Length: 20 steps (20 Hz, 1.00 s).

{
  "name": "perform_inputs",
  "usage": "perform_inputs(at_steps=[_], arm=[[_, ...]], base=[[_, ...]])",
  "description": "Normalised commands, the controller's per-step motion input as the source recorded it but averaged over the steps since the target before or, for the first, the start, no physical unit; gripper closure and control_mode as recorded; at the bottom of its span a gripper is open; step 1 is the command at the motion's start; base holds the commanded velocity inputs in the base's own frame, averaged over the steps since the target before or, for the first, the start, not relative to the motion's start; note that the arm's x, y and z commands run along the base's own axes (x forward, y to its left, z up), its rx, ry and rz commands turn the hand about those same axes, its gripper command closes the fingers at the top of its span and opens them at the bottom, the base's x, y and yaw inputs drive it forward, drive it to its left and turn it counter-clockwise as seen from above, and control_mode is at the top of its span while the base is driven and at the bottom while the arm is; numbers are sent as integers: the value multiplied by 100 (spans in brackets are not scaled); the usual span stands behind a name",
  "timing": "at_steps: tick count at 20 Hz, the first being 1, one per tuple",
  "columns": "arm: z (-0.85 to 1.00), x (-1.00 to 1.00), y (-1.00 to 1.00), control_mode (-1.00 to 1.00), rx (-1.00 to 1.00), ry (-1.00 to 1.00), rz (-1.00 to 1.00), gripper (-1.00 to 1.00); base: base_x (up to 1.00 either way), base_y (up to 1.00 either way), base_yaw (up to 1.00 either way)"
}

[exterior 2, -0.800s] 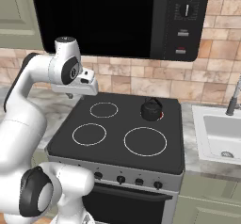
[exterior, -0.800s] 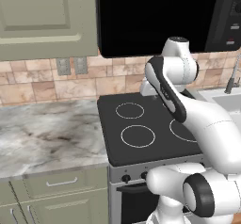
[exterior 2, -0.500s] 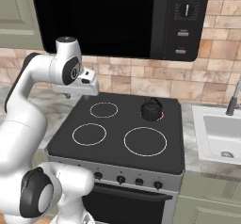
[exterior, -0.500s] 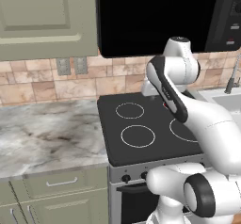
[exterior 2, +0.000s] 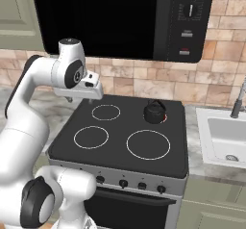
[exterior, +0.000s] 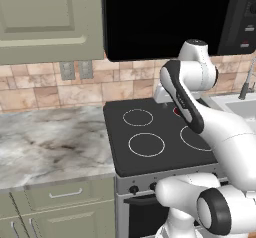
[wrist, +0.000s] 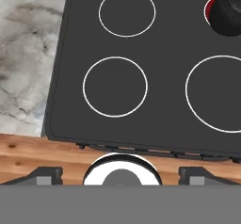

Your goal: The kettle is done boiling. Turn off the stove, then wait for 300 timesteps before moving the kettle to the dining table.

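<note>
Hand view: gripper [wrist: 120,171], jaws spread wide, holding nothing, high above the stove [wrist: 155,100] front edge. Kettle [wrist: 230,11] on the glowing red rear right burner [wrist: 211,9], well apart from the fingertips.

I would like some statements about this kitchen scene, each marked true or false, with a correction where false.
1. The kettle sits on a back burner that glows red. True.
2. The gripper is closed around the kettle's handle. False: its fingers stand wide apart above the stove, holding nothing.
3. A sink lies beside the stove. True.
4. A pan covers the front burner. False: the front rings are bare.
</note>
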Motion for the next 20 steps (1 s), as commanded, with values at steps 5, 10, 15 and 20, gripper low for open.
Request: perform_inputs(at_steps=[5,10,15,20], arm=[[0,-1,0,-100,0,0,0,-100],[0,0,0,-100,0,0,0,-100],[0,0,0,-100,0,0,0,-100],[0,0,-1,-100,0,0,0,-100]], base=[[0,0,0],[0,0,0],[0,0,0],[0,0,0]])
